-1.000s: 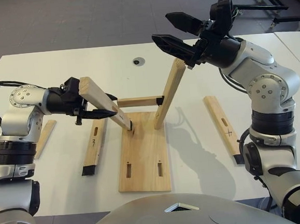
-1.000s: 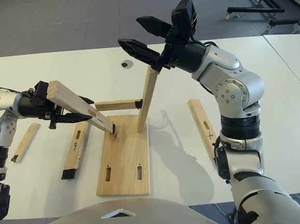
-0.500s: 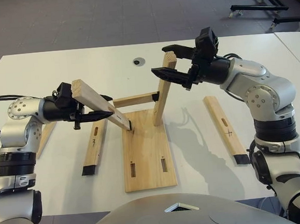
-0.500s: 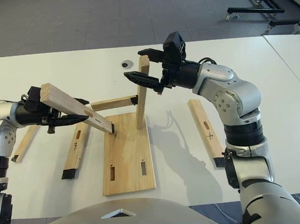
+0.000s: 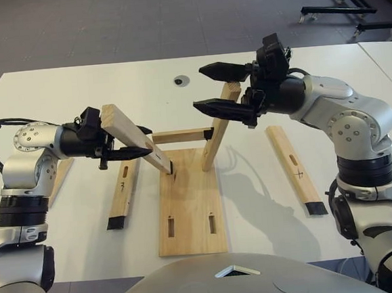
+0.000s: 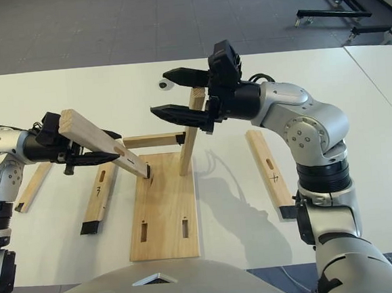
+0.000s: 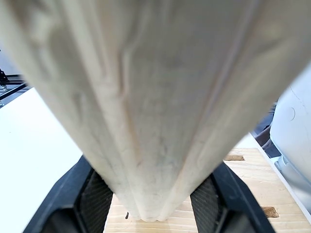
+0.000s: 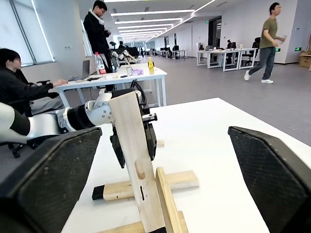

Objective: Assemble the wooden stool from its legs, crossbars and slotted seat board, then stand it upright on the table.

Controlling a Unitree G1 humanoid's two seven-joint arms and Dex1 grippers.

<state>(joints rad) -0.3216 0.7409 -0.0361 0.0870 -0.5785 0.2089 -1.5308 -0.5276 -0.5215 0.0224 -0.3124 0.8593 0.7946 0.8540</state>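
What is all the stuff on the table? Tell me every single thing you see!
table: one, white, under everything.
seat board: one, light wood, flat in the middle.
held leg: one, light wood, tilted, lower end on the seat board.
leaning leg: one, light wood, standing on the seat board.
crossbar: one, light wood, between those legs.
loose legs: two, light wood, black ends, lying either side.
small bar: one, light wood, far left.
left gripper: black, shut on held leg.
right gripper: black, open near leaning leg's top.
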